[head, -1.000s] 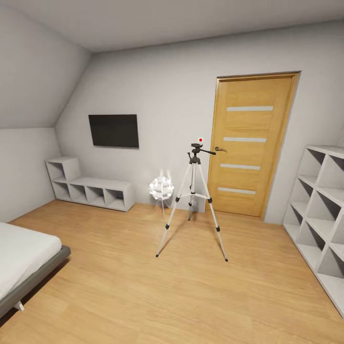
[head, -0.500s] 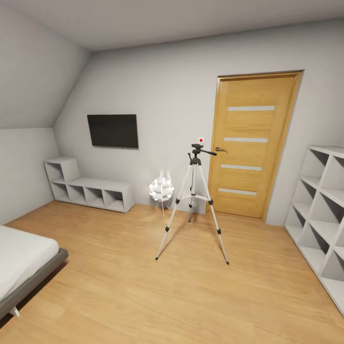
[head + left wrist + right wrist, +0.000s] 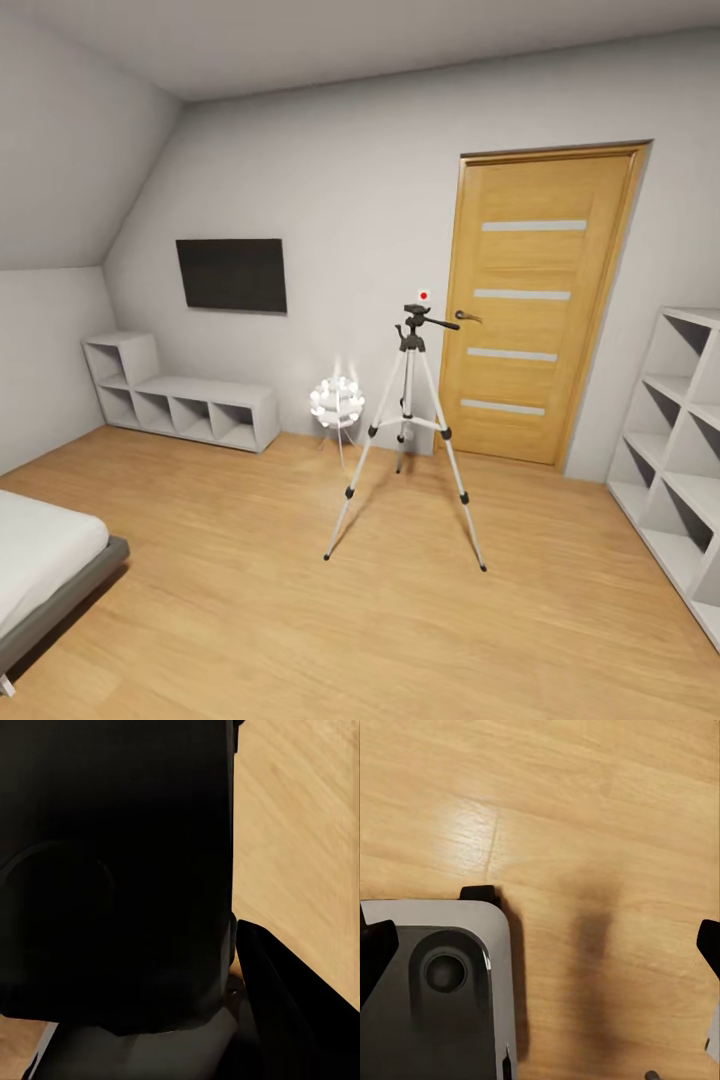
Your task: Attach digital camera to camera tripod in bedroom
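The camera tripod (image 3: 407, 430) stands at the centre of the head view, its three silver-white legs splayed on the light wood floor (image 3: 300, 620) of the bedroom, just in front of the grey-white back wall and left of the wooden door (image 3: 530, 310); it is placed in the open, well apart from the furniture, which I judge leaves room to come up to it from the near side. Its black head (image 3: 415, 312) carries nothing, and the long pan handle (image 3: 440, 322) sticks out toward the door. The small red dot (image 3: 424, 295) just above the head lies on the wall behind it and looks like a wall switch, not part of any camera. A wall TV (image 3: 232, 274) hangs at the middle left, low white cubbies (image 3: 180, 400) sit under it, a round white lamp (image 3: 337, 398) stands just left of the tripod, a tall shelf unit (image 3: 675, 450) is cut off by the right edge, and a corner of the bed (image 3: 45, 570) is cut off at the lower left. The digital camera is not something I can pick out with certainty: the left wrist view is mostly a dark bulky mass too close and too dim to identify, so whether the left end effector is clamped on anything cannot be told. In the right wrist view the two black fingertips (image 3: 376, 952) of the right end effector (image 3: 544, 949) sit at opposite edges, spread wide with only floor between them, above what looks like part of the robot's own base (image 3: 442, 975).
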